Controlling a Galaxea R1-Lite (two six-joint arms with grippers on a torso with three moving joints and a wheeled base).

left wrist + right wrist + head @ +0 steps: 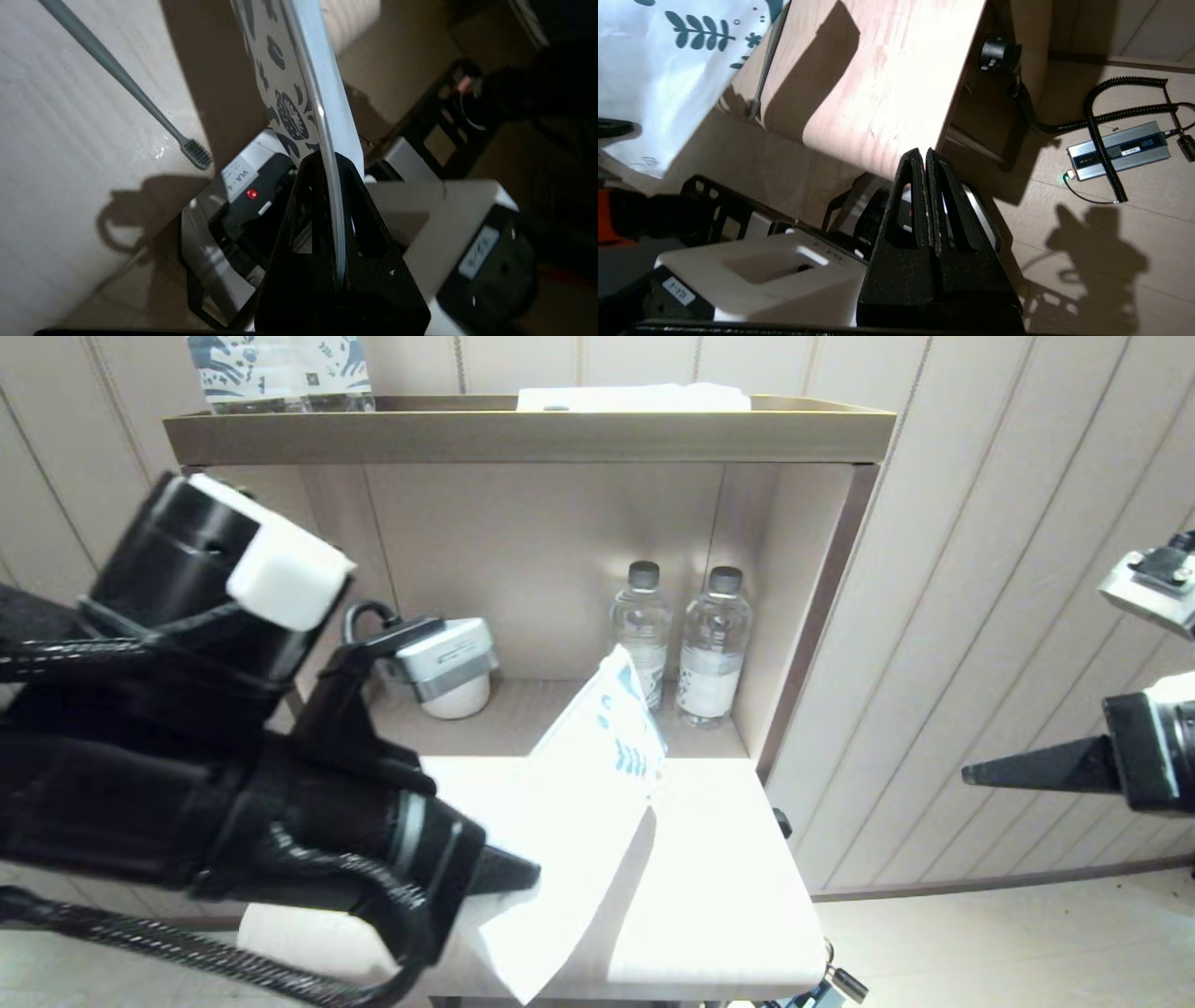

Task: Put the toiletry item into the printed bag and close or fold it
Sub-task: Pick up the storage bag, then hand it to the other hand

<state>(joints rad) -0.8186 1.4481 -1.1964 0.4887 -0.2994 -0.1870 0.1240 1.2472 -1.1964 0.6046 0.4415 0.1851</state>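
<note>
My left gripper point(527, 875) is shut on the lower edge of the printed bag point(583, 803), a white pouch with blue leaf prints held up tilted above the pale table point(728, 896). In the left wrist view the pouch's edge point(322, 116) runs between the closed fingers of that gripper point(329, 161). The toothbrush point(117, 70), grey with a dark bristle head, lies on the table beside the pouch; the right wrist view shows its handle point(767, 60) next to the pouch point(668, 70). In the head view the toothbrush is hidden. My right gripper point(966, 773) point(924, 151) hangs shut and empty off the table's right side.
Two water bottles point(640, 630) point(713, 644) and a white cup stand in the shelf recess behind the table. Wrapped bottles point(280, 373) and a white cloth point(635, 397) sit on top. A power unit with cables point(1118, 150) lies on the floor.
</note>
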